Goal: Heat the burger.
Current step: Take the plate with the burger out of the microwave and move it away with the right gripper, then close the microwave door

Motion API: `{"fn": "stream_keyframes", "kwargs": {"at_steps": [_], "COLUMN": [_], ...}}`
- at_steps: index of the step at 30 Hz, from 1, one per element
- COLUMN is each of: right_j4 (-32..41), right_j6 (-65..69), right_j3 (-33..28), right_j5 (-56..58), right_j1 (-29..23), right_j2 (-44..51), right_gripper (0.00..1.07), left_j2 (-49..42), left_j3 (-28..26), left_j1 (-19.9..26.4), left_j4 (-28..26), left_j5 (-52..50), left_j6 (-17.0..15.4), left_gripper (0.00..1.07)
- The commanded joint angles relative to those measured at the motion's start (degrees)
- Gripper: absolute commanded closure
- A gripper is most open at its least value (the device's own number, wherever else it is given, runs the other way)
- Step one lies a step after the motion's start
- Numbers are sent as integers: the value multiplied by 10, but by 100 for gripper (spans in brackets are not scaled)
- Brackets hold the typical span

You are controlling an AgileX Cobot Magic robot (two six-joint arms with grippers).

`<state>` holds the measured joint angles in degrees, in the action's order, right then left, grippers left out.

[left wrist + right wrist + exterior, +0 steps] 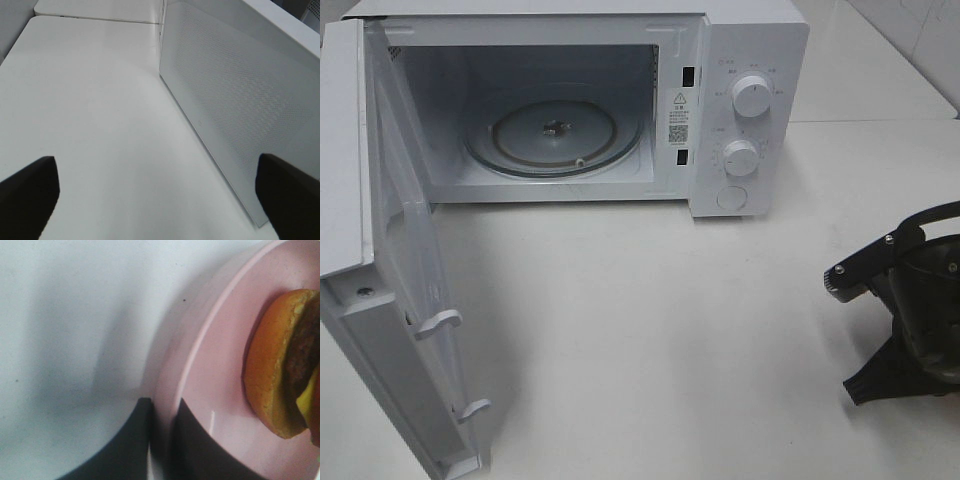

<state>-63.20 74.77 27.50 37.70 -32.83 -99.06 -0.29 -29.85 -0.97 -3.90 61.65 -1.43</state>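
Burger [280, 365]: you see it only in the right wrist view, lying on its side on the pink plate [220, 385], inward of the rim.
Right gripper [161, 440]: its dark jaws are pinched on the plate's rim, one either side; the burger lies ahead of the fingertips, across the plate.
Left gripper [155, 200]: spread wide, holding nothing, beside the microwave's open door [240, 110].
Microwave [740, 60]: cavity open, its glass turntable [555, 135] bare; your right arm sits off the microwave's knob side, so it is the one to carry.
Surfaces: glossy bun, smooth hard plate with a thin raised lip, perforated door panel, matte white table [650, 330].
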Motion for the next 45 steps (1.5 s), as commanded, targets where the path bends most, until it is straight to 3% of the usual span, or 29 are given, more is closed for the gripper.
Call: {"fn": "stream_keyframes", "kwargs": {"at_steps": [1, 7, 8, 10, 11, 12, 13, 16, 25, 28, 33, 34, 35, 39, 45], "right_j4": [-26, -16, 1, 9, 17, 17, 24, 38, 113, 170, 276, 328, 328, 450, 521], "right_j6": [3, 2, -3, -3, -7, -7, -15, -29, -119, -183, -340, -399, -399, -525, -589], "right_j3": [2, 2, 2, 2, 2, 2, 2, 2, 2, 2, 2, 2, 2, 31, 97], "right_j5": [19, -15, -20, -20, -18, -18, -17, -16, -17, -20, -20, -18, -18, 30, 125], "right_j1": [10, 15, 14, 14, 14, 14, 14, 13, 13, 13, 13, 13, 13, 13, 13], "right_j2": [0, -3, -3, -3, -2, -2, 3, 29, 161, 221, 317, 351, 351, 431, 502], "right_gripper": [101, 90, 82, 78, 69, 69, 60, 51, 48, 45, 32, 27, 27, 24, 25], "left_j2": [-9, -9, -9, -9, -9, -9, -9, -9, -9, -9, -9, -9, -9, -9, -9], "left_j3": [1, 1, 1, 1, 1, 1, 1, 1, 1, 1, 1, 1, 1, 1, 1], "left_j1": [2, 2, 2, 2, 2, 2, 2, 2, 2, 2, 2, 2, 2, 2, 2], "left_j4": [-5, -5, -5, -5, -5, -5, -5, -5, -5, -5, -5, -5, -5, -5, -5], "left_j5": [-5, -5, -5, -5, -5, -5, -5, -5, -5, -5, -5, -5, -5, -5, -5], "left_j6": [0, 0, 0, 0, 0, 0, 0, 0, 0, 0, 0, 0, 0, 0, 0], "left_gripper": [7, 7, 7, 7, 7, 7, 7, 7, 7, 7, 7, 7, 7, 7, 7]}}
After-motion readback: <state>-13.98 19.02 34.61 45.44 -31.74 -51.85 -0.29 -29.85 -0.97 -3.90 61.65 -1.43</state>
